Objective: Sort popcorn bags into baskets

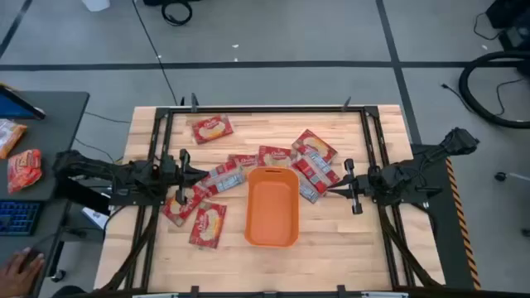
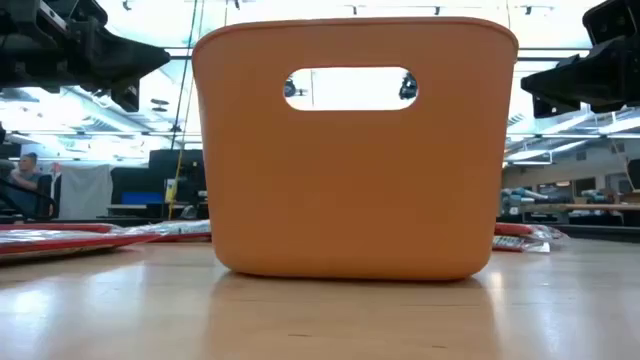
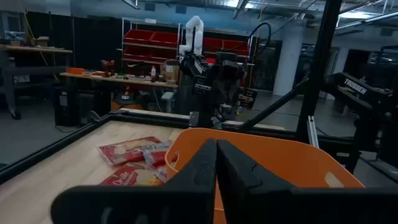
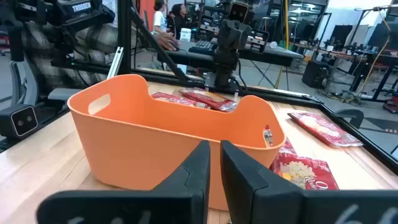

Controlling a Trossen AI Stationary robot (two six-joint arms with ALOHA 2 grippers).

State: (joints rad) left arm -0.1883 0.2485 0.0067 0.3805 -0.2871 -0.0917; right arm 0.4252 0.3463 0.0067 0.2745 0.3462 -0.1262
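Both tools are hovering with nothing in them, the left tool [image 1: 192, 175] pinched shut, the right tool [image 1: 335, 189] nearly so; the basket [image 1: 272, 207] is sitting empty mid-tabletop [image 1: 331, 232]; sorting is seemingly only starting, calling for opening over a nearby popcorn bag [image 1: 207, 223]; beyond, workshop benches are showing.
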